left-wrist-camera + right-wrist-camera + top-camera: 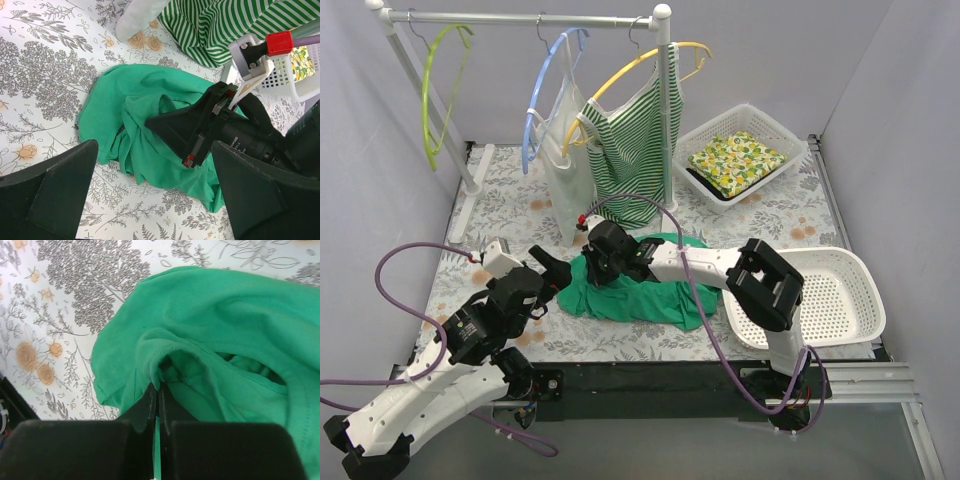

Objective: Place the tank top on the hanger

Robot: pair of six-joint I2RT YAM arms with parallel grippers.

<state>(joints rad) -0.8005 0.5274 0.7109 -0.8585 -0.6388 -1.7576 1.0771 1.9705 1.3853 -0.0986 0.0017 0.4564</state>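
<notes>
Across the middle of the top view, the floral worktop (505, 205) carries everything I am working with. Along the top of the frame stands a white clothes rack (520, 17). A white basket (860, 270) fills the lower right of the frame, and a second basket (745, 112) in the upper right holds a folded lemon-print cloth (735, 160).

The tank top (630, 298) lies crumpled on the worktop at centre frame, just below the hanging clothes. A green-and-white striped top (640, 140) hangs on a yellow hanger (640, 60) near the rack's right post. A white top (563, 170) hangs beside it on a light-blue hanger (545, 90).

The hanger (435, 90) hangs bare at the upper left of the frame, well apart from the tank top.

My right claw (158, 390) is pinched tight on a raised fold of the tank top, near the garment's left part in the top view. The right wrist view shows cloth bunched just above the fingertips.

My left claw (155, 150) sits just left of the tank top in the top view. Its fingers (65, 185) are spread wide and hold nothing, and they frame the green cloth and the right claw in the left wrist view.
</notes>
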